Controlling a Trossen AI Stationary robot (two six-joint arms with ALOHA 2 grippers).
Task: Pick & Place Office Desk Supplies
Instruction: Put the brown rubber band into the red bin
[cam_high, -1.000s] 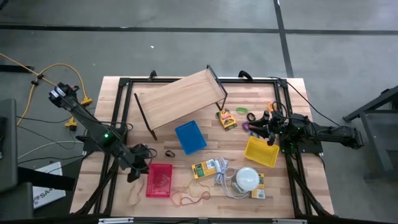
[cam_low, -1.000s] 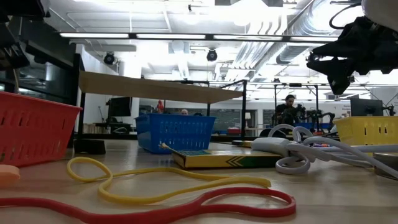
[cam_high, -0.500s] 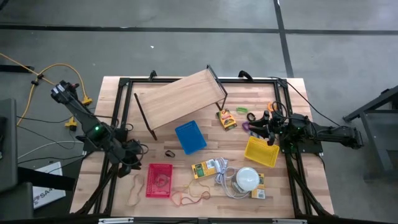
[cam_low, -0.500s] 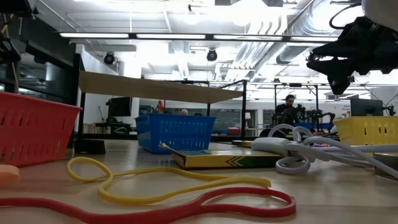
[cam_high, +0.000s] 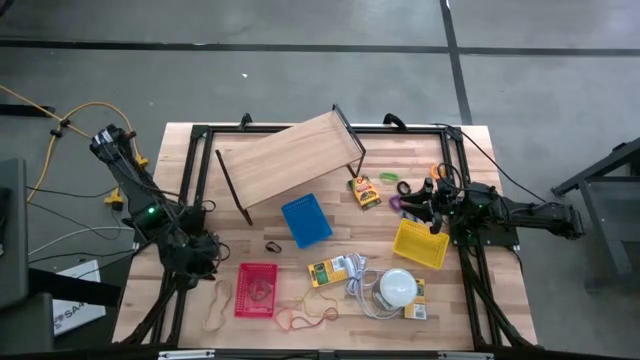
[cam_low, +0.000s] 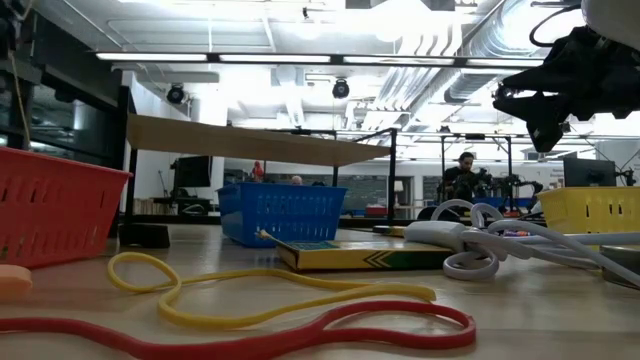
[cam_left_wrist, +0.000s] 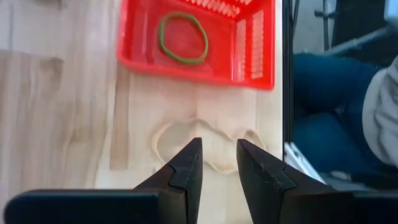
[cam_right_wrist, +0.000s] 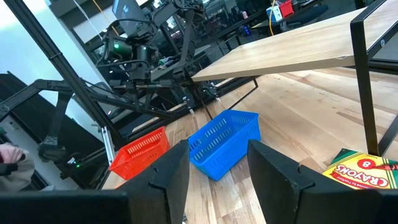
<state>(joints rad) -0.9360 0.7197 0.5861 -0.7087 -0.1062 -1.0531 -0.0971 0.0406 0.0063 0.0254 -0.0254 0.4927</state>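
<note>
At lower left of the high view, the left gripper (cam_left_wrist: 217, 163) hangs released, empty, above the tan rubber band (cam_left_wrist: 205, 144) on the desk (cam_left_wrist: 56, 93) beside the red basket (cam_left_wrist: 255, 59). Descend straight, straddling one strand, then pinch. At right, the right gripper (cam_right_wrist: 217, 163) waits released behind the yellow basket (cam_high: 420, 244).

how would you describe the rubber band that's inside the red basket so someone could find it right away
Start at the red basket near the table's front edge, on the left arm's side. Lying flat on its floor is a single green rubber band, a closed oval loop. It is the only band inside a basket; the tan band beside the basket and the yellow and red bands all lie loose on the bare wood.
</note>
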